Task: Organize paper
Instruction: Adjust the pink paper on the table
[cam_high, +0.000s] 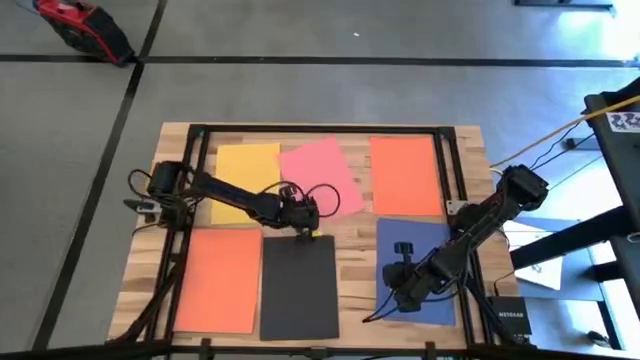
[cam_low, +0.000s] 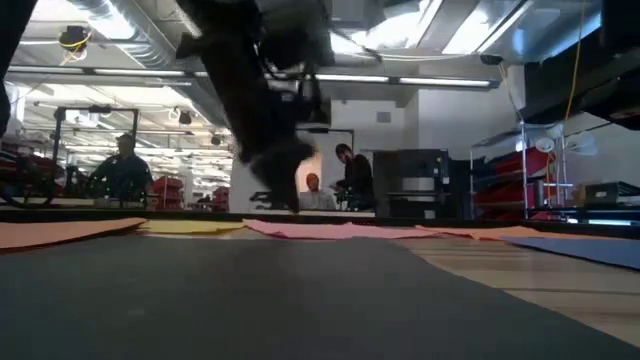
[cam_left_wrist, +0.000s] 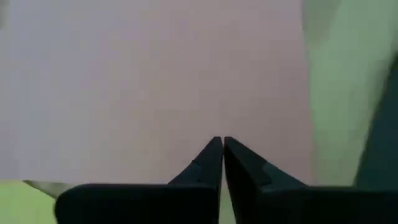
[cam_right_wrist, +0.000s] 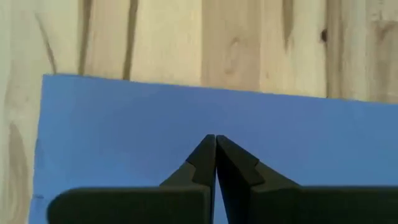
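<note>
We see six sheets on the table (cam_high: 355, 250). Far row, left to right: yellow sheet (cam_high: 245, 180), pink sheet (cam_high: 320, 175), orange sheet (cam_high: 405, 175). Near row: second orange sheet (cam_high: 215, 280), black sheet (cam_high: 298, 288), blue sheet (cam_high: 415, 265).

Pink is skewed, its left corner overlapping yellow's right edge; its right side runs close to the far orange. The other sheets sit square to the table. Near orange and black run side by side with barely a gap. Bare wood shows between black and blue, and in a narrow band between the two rows.

Left gripper (cam_high: 305, 222) sits at the near edge of pink, just beyond black's far edge. In its wrist view the fingertips (cam_left_wrist: 213, 149) are together over pink, nothing visibly between them.

Right gripper (cam_high: 403, 262) is over blue, toward its left half. Its fingertips (cam_right_wrist: 208, 146) are likewise closed, pointing at the sheet, with blue's edge and bare wood just past them.

Low view: black fills the foreground, the other sheets' edges lie flat behind it, and people (cam_low: 345, 180) stand in the room beyond.
</note>
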